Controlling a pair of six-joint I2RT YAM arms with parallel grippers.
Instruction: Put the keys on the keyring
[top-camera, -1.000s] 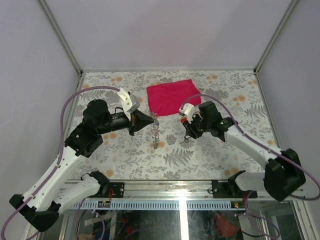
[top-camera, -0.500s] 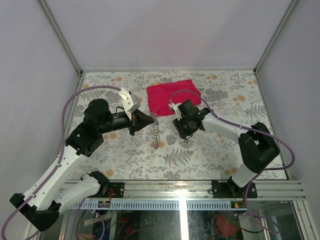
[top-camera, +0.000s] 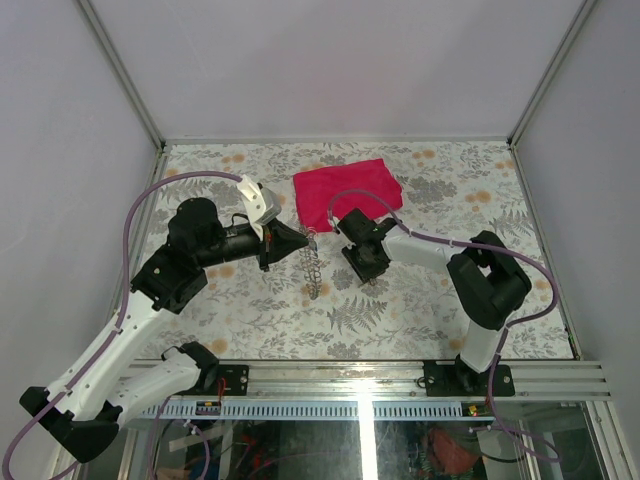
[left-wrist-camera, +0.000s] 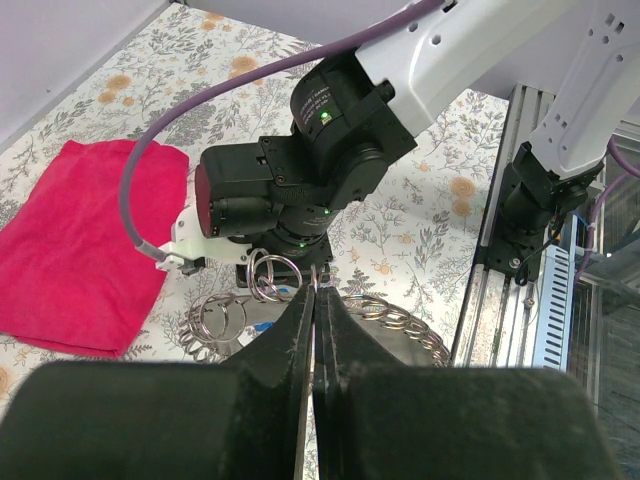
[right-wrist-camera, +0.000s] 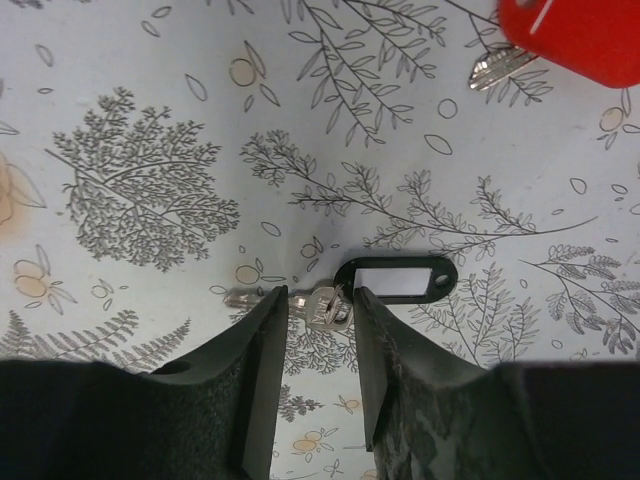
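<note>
My left gripper is shut on the edge of the silver keyring and holds it above the table. A string of linked silver rings hangs from it, and it also shows in the left wrist view. My right gripper points down just right of the hanging rings. In the right wrist view it is open, with one jaw on each side of a silver key lying flat on the table. A black tag with a white label is joined to that key.
A red cloth lies flat at the back middle of the floral table. A second key with a red tag lies beyond the black tag. Metal frame posts and grey walls close in the table.
My right gripper has moved down to the key on the table and its arm has folded in closer. My left arm and the rings have stayed still.
</note>
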